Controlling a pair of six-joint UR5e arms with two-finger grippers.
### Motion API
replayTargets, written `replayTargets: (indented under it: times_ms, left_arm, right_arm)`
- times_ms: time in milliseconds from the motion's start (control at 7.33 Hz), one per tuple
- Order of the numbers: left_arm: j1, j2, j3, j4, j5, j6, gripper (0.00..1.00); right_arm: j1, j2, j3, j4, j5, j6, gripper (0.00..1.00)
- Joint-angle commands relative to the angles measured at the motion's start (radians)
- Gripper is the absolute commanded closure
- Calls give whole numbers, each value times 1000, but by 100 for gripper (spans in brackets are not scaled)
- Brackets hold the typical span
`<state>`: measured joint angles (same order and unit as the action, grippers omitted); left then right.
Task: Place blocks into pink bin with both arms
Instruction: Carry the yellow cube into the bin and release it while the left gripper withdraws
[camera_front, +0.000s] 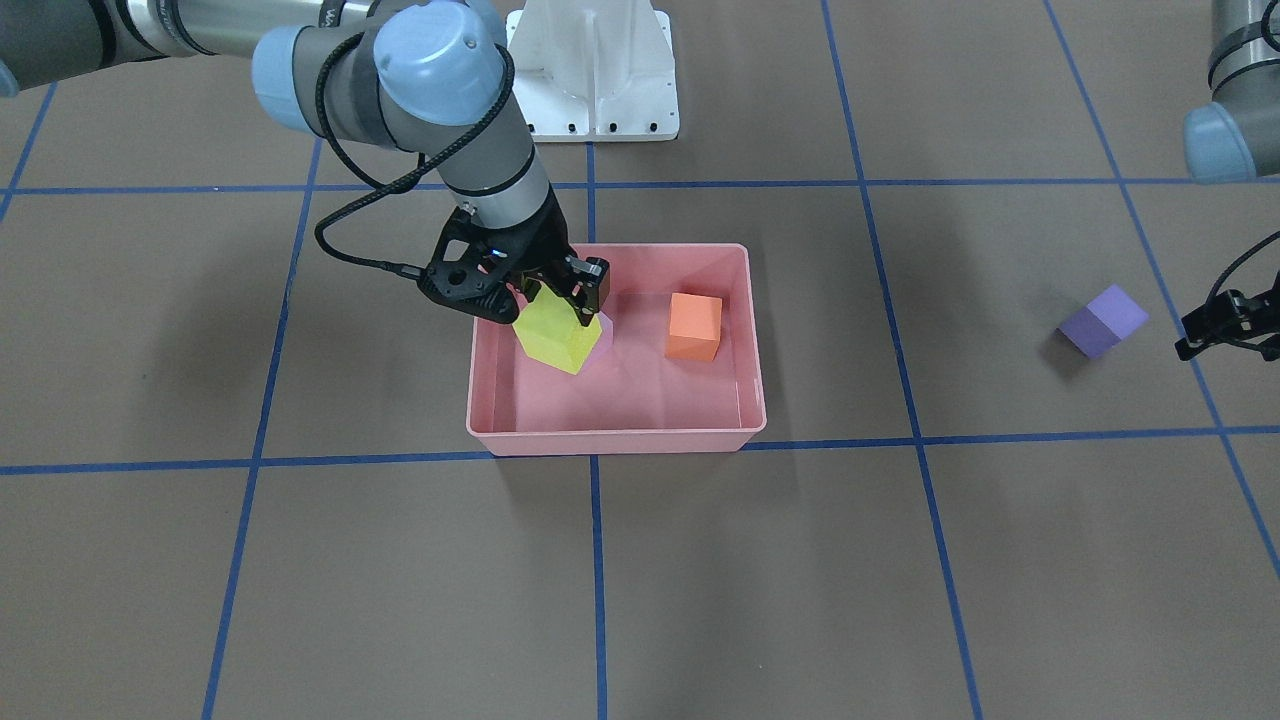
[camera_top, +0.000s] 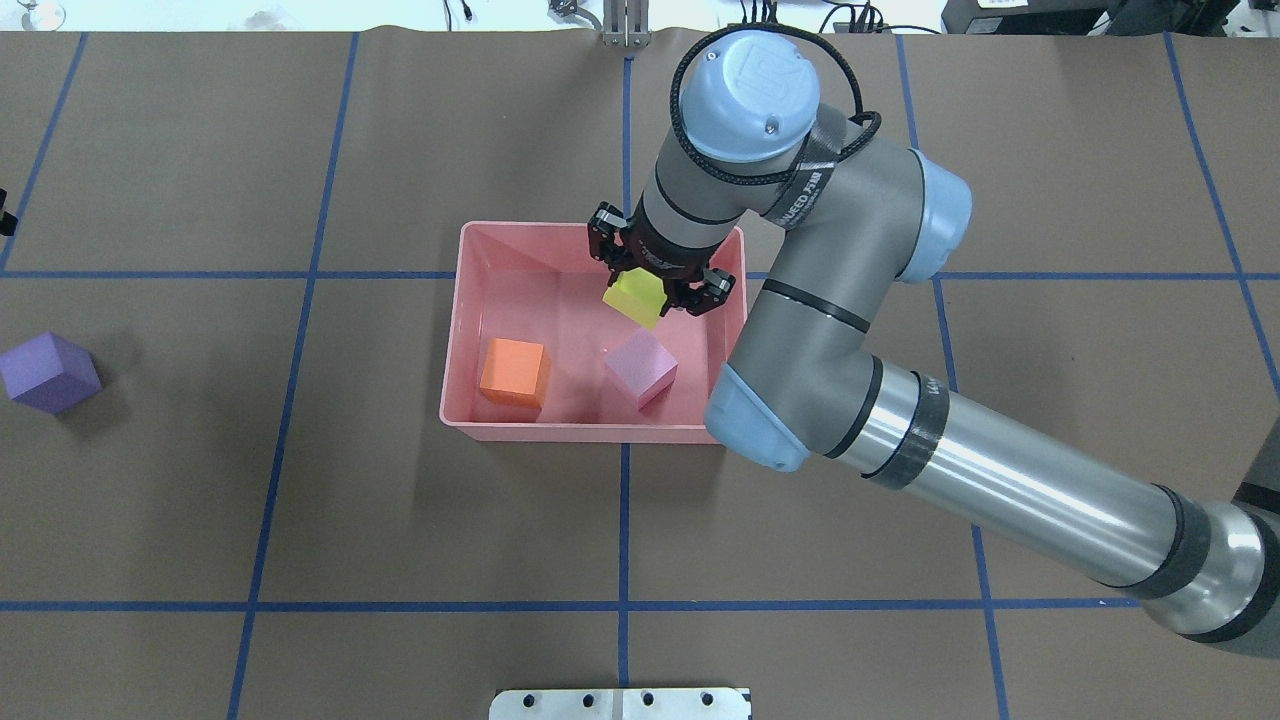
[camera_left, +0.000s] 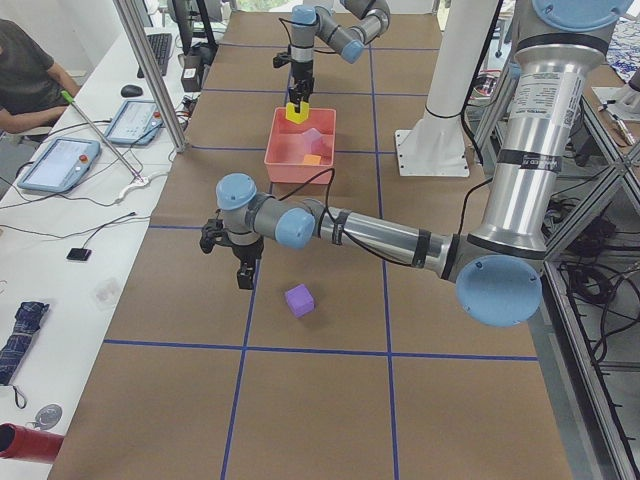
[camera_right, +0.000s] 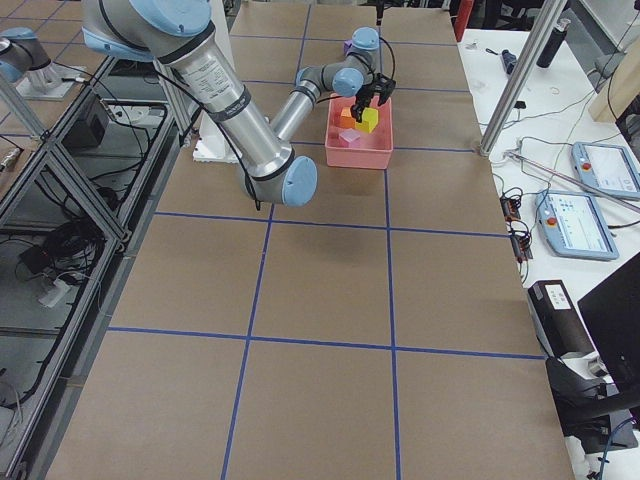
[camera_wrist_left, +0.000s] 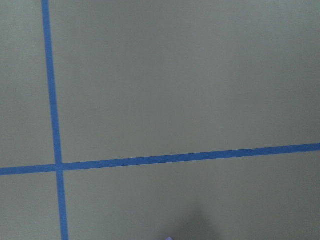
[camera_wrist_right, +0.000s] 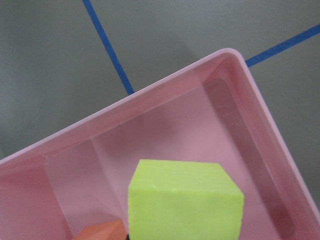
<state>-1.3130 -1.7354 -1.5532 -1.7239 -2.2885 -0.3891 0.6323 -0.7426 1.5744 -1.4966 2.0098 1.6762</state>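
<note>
Right gripper (camera_front: 558, 305) nose-down, tight on the yellow block (camera_front: 555, 338) — left gripper (camera_front: 1200, 335) raised, outstretched, empty, open or closed unclear.

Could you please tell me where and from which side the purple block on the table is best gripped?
Grip the purple block on two opposite side faces, coming straight down. It sits flat on the table with open space around it, but askew to the blue tape lines, so the left hand should probably rotate to match.
</note>
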Motion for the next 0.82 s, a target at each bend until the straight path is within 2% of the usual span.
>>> replayTargets:
  times_ms: [0,136,273,409,545,682]
  left_arm:
    - [-2,-4,41,-6,1,-27,0]
    - [1,-13,60,-8,0,-87,0]
    - [3,-19,62,-43,0,-244,0]
    - [6,-7,61,-90,-2,-340,0]
    - [41,-6,67,-100,1,-441,0]
    - [90,3,61,-109,12,-561,0]
  right_arm:
    - [-40,75,-103,19,-60,30,100]
    - [-52,95,-146,65,-71,43,100]
    - [-57,97,-171,105,-72,57,100]
    - [-57,98,-171,107,-72,57,100]
    - [-57,97,-174,107,-72,57,72]
    - [-57,98,-175,108,-74,54,2]
